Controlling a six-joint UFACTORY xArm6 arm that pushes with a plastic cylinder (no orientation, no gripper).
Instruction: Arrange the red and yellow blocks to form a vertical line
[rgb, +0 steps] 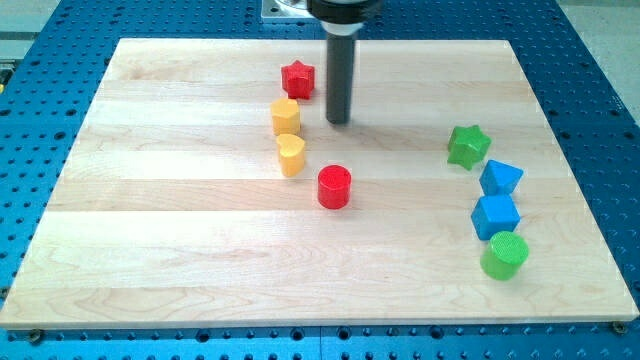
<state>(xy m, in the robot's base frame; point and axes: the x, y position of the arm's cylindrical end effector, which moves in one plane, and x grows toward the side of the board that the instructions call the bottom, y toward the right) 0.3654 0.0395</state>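
In motion right of red star (297, 78), my tip (339, 121) touches nothing; green star (467, 146) well apart.

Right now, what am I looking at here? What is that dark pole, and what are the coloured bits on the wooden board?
One camera looks down on a wooden board. The pole is a robot arm's rod; it holds nothing and only pushes. My tip is moving, right of and a little below the red star. Below the star sit a yellow block, a yellow heart and a red cylinder. At the view's right: a green star, two blue blocks and a green cylinder.
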